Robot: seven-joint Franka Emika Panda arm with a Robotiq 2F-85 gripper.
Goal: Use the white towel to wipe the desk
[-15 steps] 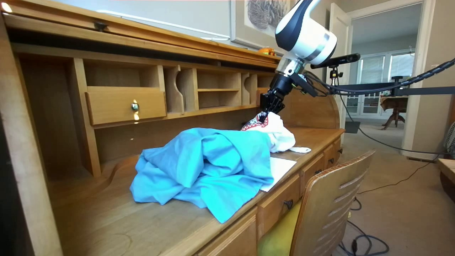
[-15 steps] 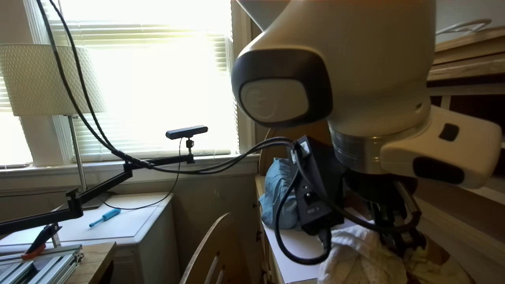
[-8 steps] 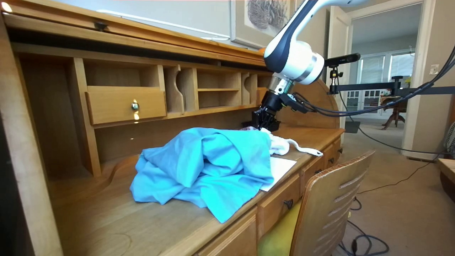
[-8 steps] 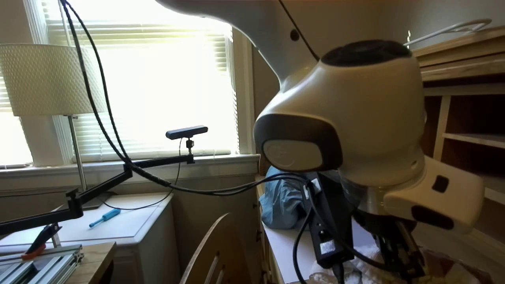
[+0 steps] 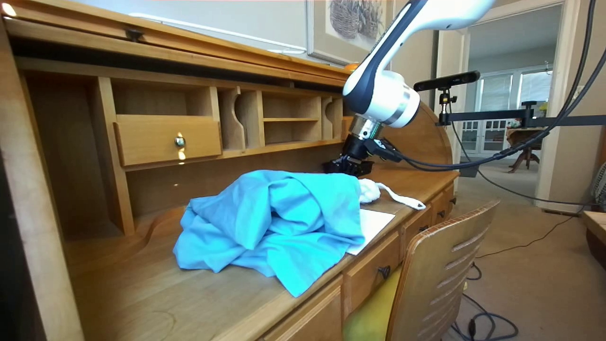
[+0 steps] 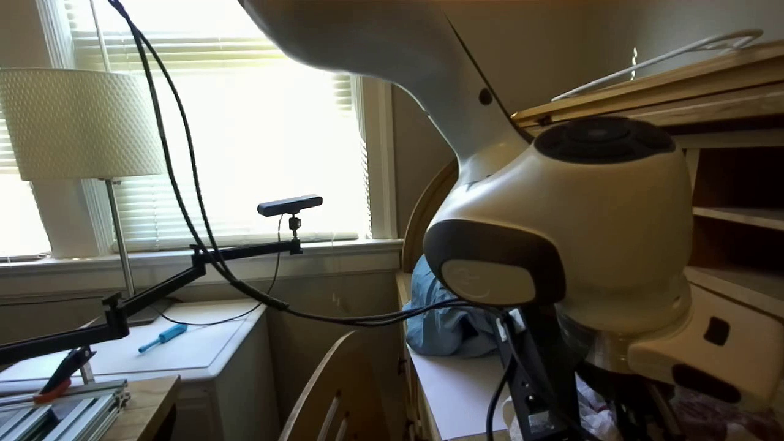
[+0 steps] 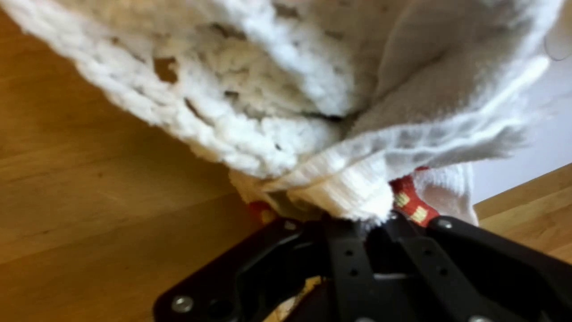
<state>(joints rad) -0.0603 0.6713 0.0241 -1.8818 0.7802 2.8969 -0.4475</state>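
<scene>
The white towel [image 7: 277,89] fills the upper part of the wrist view; it has a bunched knit part and a red patterned border. My gripper [image 7: 362,223] is shut on a gathered fold of it. In an exterior view my gripper [image 5: 348,168] is low over the wooden desk [image 5: 132,293], behind the blue cloth. There the towel [image 5: 368,191] shows only as a white bunch with a tail lying toward the front edge; the rest is hidden. In an exterior view the arm covers most of the towel [image 6: 594,410].
A crumpled blue cloth [image 5: 274,222] lies on the desk; it also shows in an exterior view [image 6: 438,318]. A white sheet [image 5: 376,225] lies partly under it. Cubbyholes and a small drawer [image 5: 168,139] line the back. A wooden chair [image 5: 440,270] stands at the front.
My gripper has come down with the towel and moved slightly toward the desk's back. The towel, lifted higher a second ago, now sits low behind the blue cloth. The blue cloth has not moved.
</scene>
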